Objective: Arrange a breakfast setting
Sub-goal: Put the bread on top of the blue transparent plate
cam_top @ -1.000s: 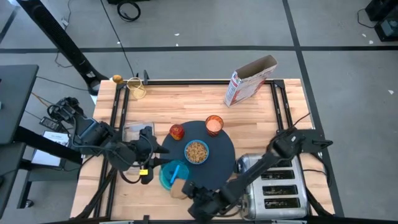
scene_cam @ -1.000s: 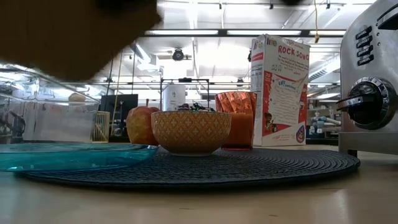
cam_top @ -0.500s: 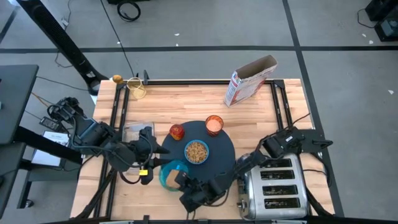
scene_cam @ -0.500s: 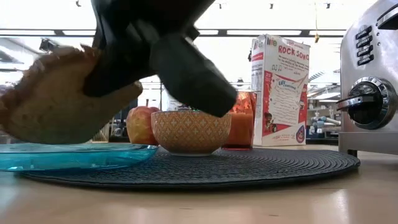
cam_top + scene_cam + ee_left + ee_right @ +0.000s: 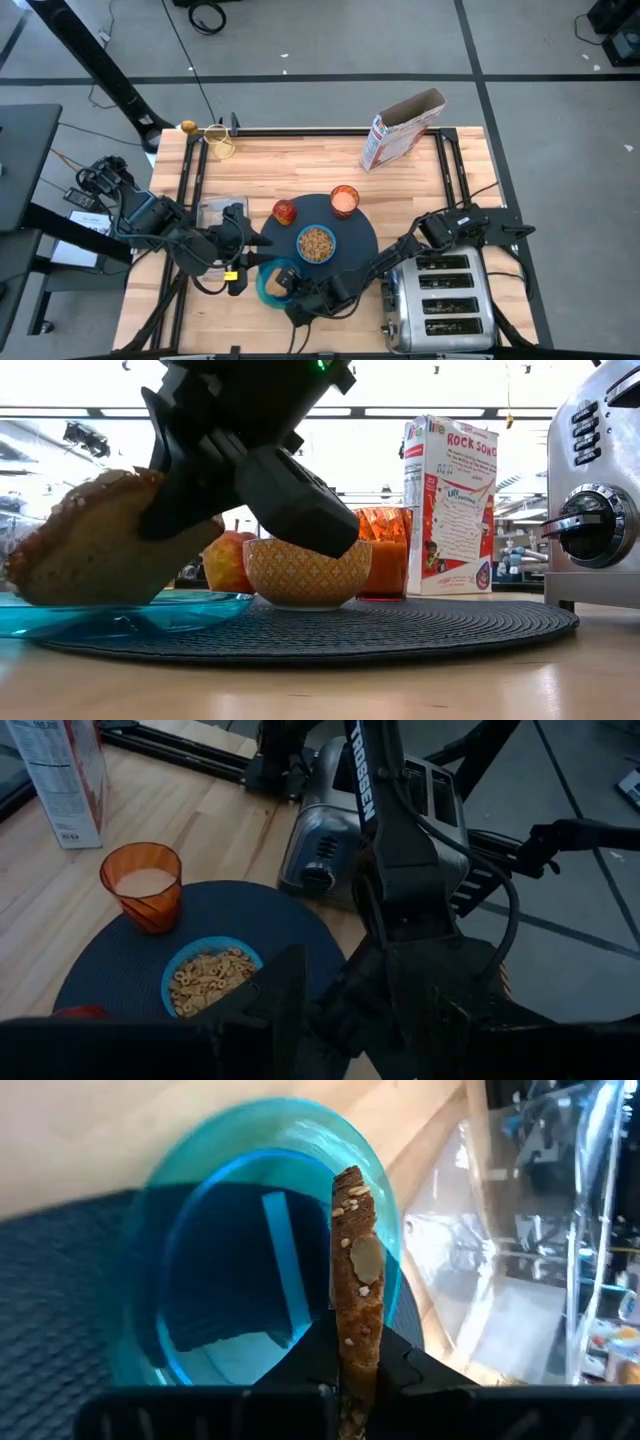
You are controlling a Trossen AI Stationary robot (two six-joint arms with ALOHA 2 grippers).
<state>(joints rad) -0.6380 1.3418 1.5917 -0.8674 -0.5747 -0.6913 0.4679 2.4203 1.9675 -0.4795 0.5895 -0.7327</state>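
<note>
My right gripper (image 5: 290,292) is shut on the toast slice (image 5: 95,550) above the teal plate (image 5: 266,283), which lies half on the dark-grey mat (image 5: 350,262). On the mat stand the blue bowl (image 5: 316,243) with cereal and the orange cup (image 5: 344,200); the apple (image 5: 285,211) sits at its left rim. The toast's lower edge (image 5: 90,600) is level with the plate's rim (image 5: 215,600); I cannot tell whether they touch. My left gripper (image 5: 245,243) hangs still left of the mat. The blue spoon is in the teal plate. My right gripper pinches the toast's two flat faces (image 5: 349,1320) between its fingers (image 5: 290,500), at the slice's end nearer the wrist. The fingers slant down from the table's near right. The slice stands on edge and reaches out past the fingertips over the plate (image 5: 200,1280).
The chrome toaster (image 5: 440,300) stands at the near right under my right arm. A cereal box (image 5: 400,130) lies at the far edge. A clear tray (image 5: 222,212) sits left of the apple. Small things (image 5: 215,140) sit at the far left corner.
My right gripper has carried the toast from the table's near edge toward the left and far side, and down, until it hangs over the teal plate. The slice has come down to the level of the plate's rim.
</note>
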